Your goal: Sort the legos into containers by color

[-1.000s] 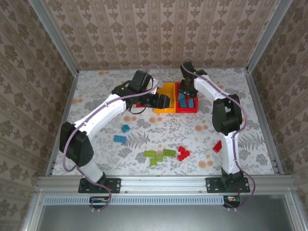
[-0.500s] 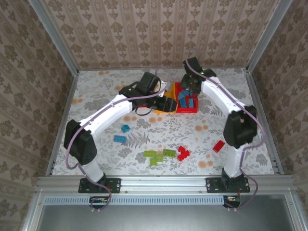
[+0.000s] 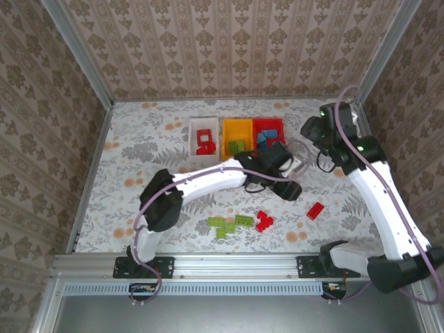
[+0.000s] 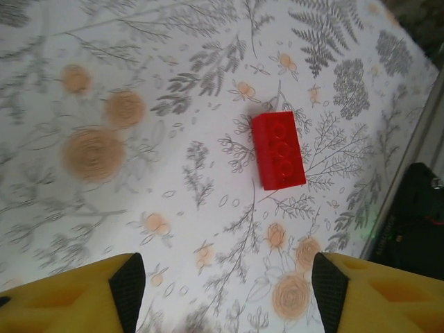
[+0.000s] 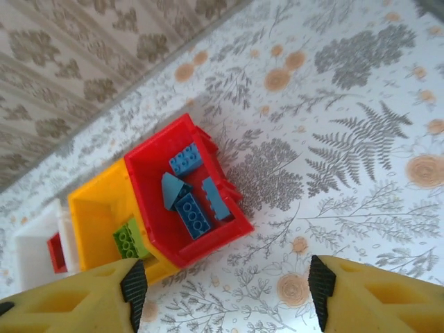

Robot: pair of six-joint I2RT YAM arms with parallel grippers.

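Three containers stand in a row at the back: a white bin (image 3: 194,142) with red legos (image 3: 205,139), a yellow bin (image 3: 239,128) with a green brick (image 5: 128,239), and a red bin (image 5: 201,246) with several blue bricks (image 5: 191,215). A loose red brick (image 4: 277,149) lies on the table, just right of my left gripper (image 3: 288,189). That gripper hovers open and empty, its black pads (image 4: 128,288) wide apart. My right gripper (image 3: 310,130) hangs open and empty to the right of the red bin.
Lime green bricks (image 3: 232,223) and a clump of red bricks (image 3: 263,221) lie near the front middle. The left arm stretches diagonally across the table's centre. Metal frame rails border the table, and the right arm's black base (image 4: 416,222) stands near its right edge.
The left arm swung from over the bins to the front right, near the loose red brick. The right arm pulled back rightward from the red bin. Both grippers opened wider.
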